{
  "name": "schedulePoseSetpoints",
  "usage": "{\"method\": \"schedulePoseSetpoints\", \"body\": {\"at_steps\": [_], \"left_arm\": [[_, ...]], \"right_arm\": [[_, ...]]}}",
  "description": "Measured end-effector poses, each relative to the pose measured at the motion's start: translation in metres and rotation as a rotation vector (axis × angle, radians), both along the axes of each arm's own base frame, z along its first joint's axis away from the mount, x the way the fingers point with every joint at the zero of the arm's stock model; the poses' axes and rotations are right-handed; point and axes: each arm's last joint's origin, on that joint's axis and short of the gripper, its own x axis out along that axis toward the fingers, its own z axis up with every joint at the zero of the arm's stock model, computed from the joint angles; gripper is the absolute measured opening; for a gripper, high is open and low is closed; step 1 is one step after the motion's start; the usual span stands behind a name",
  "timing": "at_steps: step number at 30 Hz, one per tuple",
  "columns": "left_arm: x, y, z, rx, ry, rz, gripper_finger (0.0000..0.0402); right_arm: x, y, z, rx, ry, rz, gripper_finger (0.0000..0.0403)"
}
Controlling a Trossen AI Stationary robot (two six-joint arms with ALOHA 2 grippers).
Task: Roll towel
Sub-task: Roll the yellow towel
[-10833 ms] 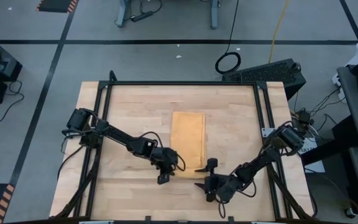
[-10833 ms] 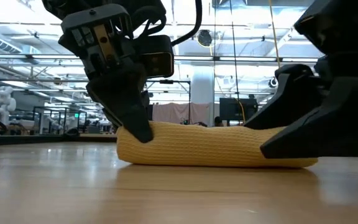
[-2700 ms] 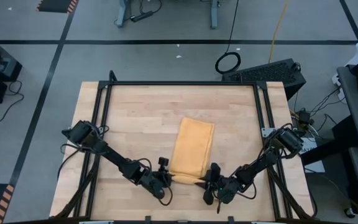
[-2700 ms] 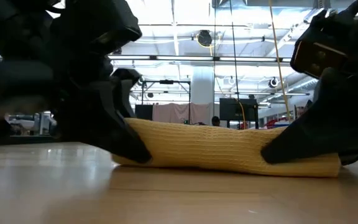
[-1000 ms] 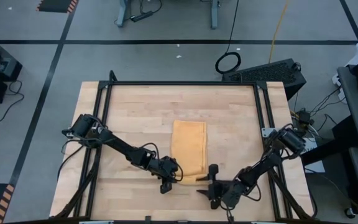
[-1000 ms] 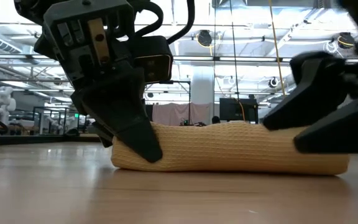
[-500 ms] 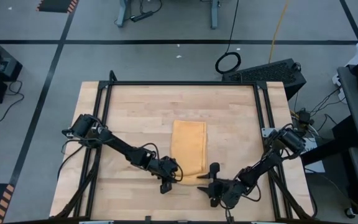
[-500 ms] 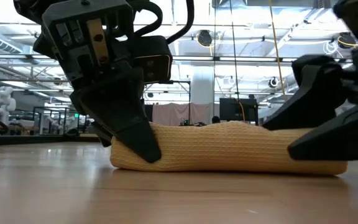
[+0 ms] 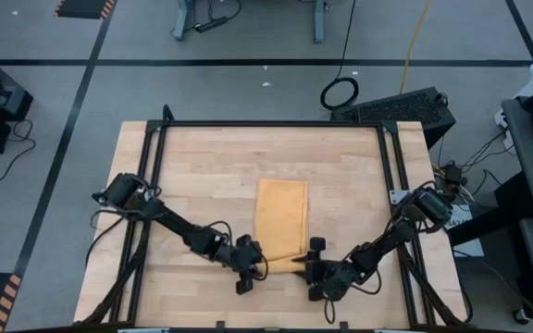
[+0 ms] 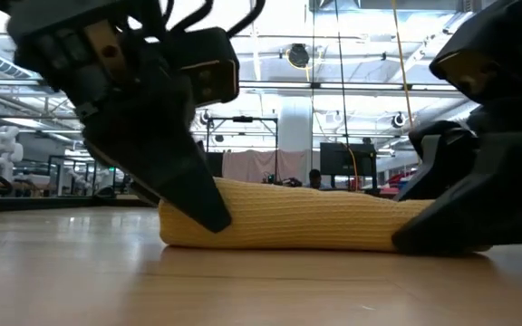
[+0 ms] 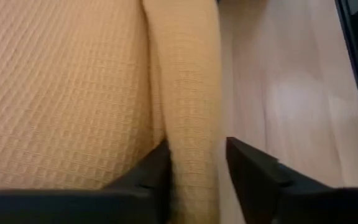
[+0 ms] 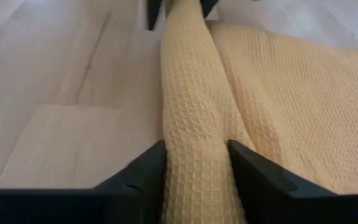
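Mustard waffle-weave towel [image 9: 281,219] flat mid-table [image 9: 211,166], near edge rolled up; no tag or writing legible. Left gripper [image 9: 245,268] and right gripper [image 9: 314,267] at roll's ends, fingers part-open, straddling roll, grip uncertain.

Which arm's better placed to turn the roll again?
Neither clearly: it likely takes both. The left gripper and right gripper each straddle one end of the towel's rolled near edge, with fingers either side.

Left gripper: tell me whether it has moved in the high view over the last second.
Yes. The left gripper has slid slightly toward the table's near edge, now straddling the rolled end of the towel.
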Motion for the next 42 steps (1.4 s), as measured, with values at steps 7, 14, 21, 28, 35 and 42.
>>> {"method": "schedulePoseSetpoints", "body": {"at_steps": [7,14,21,28,35,42], "left_arm": [[-0.016,0.000,0.031,0.079,0.002,-0.072,0.0242],[-0.043,-0.012,0.068,0.433,-0.144,-0.055,0.0267],[-0.046,-0.046,0.048,0.698,-0.269,-0.260,0.0266],[-0.037,-0.046,0.018,0.834,-0.240,-0.265,0.0240],[-0.030,-0.038,0.010,0.882,-0.216,-0.258,0.0220],[-0.023,-0.027,0.005,0.859,-0.181,-0.281,0.0219]], "right_arm": [[0.000,-0.001,-0.001,0.032,0.000,-0.031,0.0047],[-0.001,-0.002,-0.001,0.134,-0.017,-0.121,0.0044],[0.000,-0.004,-0.002,0.258,-0.041,-0.217,0.0045],[0.003,-0.003,0.000,0.320,-0.067,-0.225,0.0041],[0.007,-0.005,0.001,0.371,-0.042,-0.199,0.0041],[0.007,-0.004,0.001,0.371,-0.041,-0.198,0.0041]]}}
